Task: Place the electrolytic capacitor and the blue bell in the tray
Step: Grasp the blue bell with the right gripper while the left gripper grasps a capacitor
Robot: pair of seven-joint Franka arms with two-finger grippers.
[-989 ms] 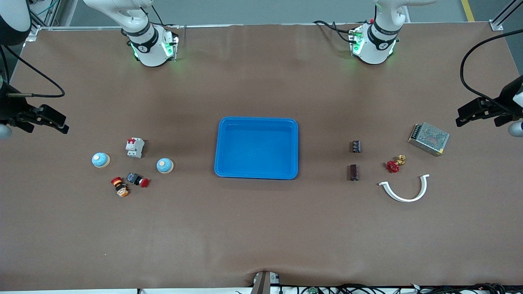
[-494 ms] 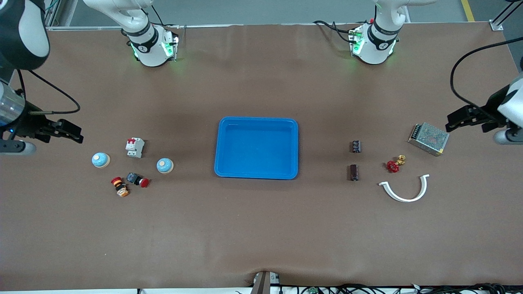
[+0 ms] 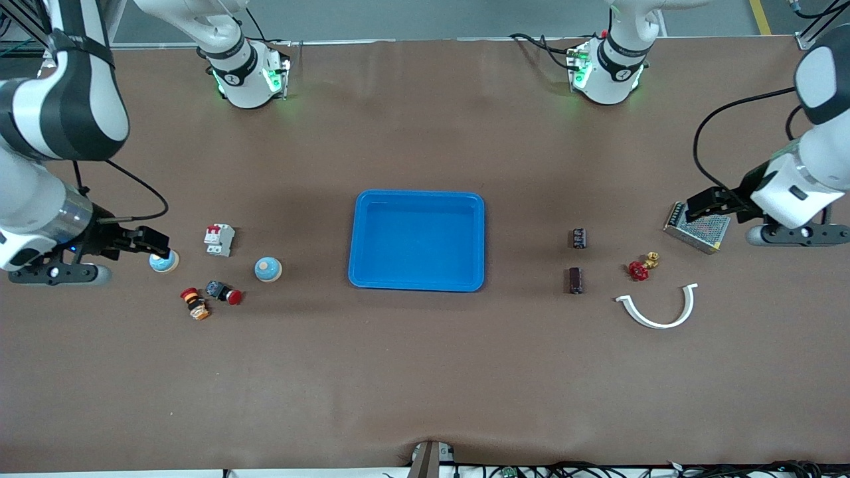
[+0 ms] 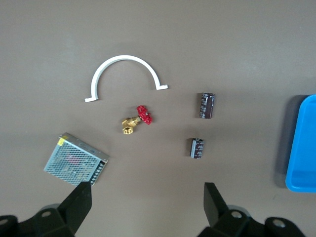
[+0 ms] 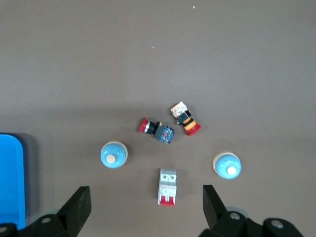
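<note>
1. Two grippers approach, neither holding anything: front view shows the right gripper over one blue bell, partly hiding it; the left gripper over the mesh box. The tray lies mid-table, empty.
2. Left wrist view: jaws apart; two capacitors lie near the tray's edge. Next move, presumably: descend on one.
3. Right wrist view: jaws apart; a second bell, nearer the tray, and a breaker.
</note>
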